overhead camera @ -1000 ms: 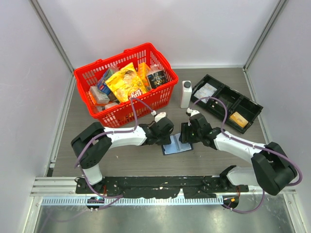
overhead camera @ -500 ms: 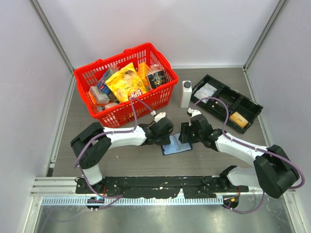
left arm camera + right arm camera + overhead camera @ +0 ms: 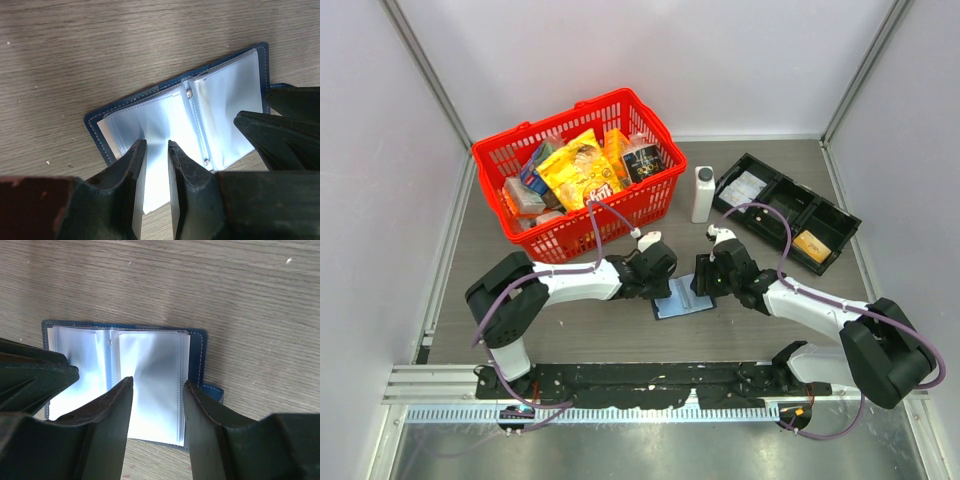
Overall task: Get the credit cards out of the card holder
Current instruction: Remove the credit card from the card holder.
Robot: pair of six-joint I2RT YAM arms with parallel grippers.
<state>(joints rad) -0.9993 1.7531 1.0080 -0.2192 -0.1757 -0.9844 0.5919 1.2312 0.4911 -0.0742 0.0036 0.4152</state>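
The navy card holder (image 3: 684, 299) lies open and flat on the table between my two grippers. Its pale clear sleeves show in the left wrist view (image 3: 225, 95) and the right wrist view (image 3: 155, 350). I see no card in the sleeves. My left gripper (image 3: 156, 144) is over the holder's left sleeves, its jaws a narrow gap apart with a pale sleeve sheet below them. My right gripper (image 3: 158, 383) is open over the right sleeves, beside the snap tab (image 3: 214, 392). One orange-gold credit card (image 3: 812, 245) lies in the black tray (image 3: 840, 215).
A red basket (image 3: 650, 195) full of snack packets stands at the back left. A white bottle (image 3: 703, 194) stands between the basket and the tray. White paper packets (image 3: 744, 187) lie in the tray's left compartment. Both gripper heads sit close together over the holder.
My right gripper has shifted slightly to the right over the holder. The left arm and the open holder have stayed about where they were.
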